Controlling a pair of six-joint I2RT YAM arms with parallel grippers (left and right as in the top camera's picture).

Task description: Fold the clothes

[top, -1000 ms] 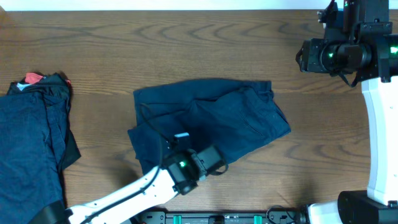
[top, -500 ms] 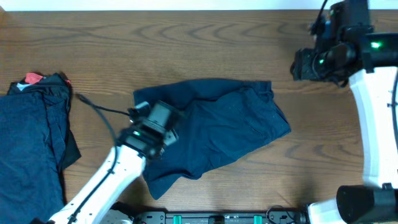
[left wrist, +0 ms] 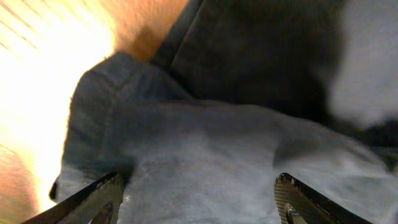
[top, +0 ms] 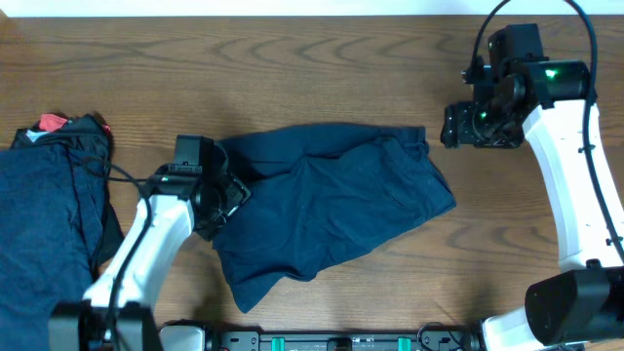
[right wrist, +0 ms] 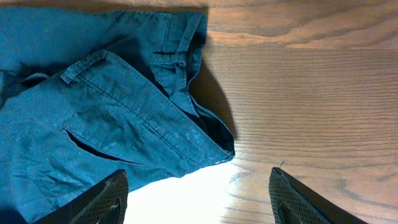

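Observation:
Dark navy shorts (top: 336, 210) lie crumpled and spread at the table's middle. My left gripper (top: 222, 197) hovers over their left edge. In the left wrist view the gripper (left wrist: 199, 205) is open, its fingers (left wrist: 93, 199) wide apart above the grey-blue fabric (left wrist: 205, 149). My right gripper (top: 451, 128) sits just off the shorts' upper right corner. It is open in the right wrist view (right wrist: 199, 199), over bare wood beside the waistband corner (right wrist: 214, 134). More of the clothes, a navy pile (top: 49, 224) with a red piece (top: 51, 123), lie at the left edge.
The wooden table (top: 322, 68) runs bare behind the shorts and to their right. The pile at the left reaches the table's front edge, close to my left arm's elbow (top: 117, 283).
My left gripper swung from the shorts' front edge up to their left edge. The right gripper came down and left toward the upper right corner. Both jaws spread wider.

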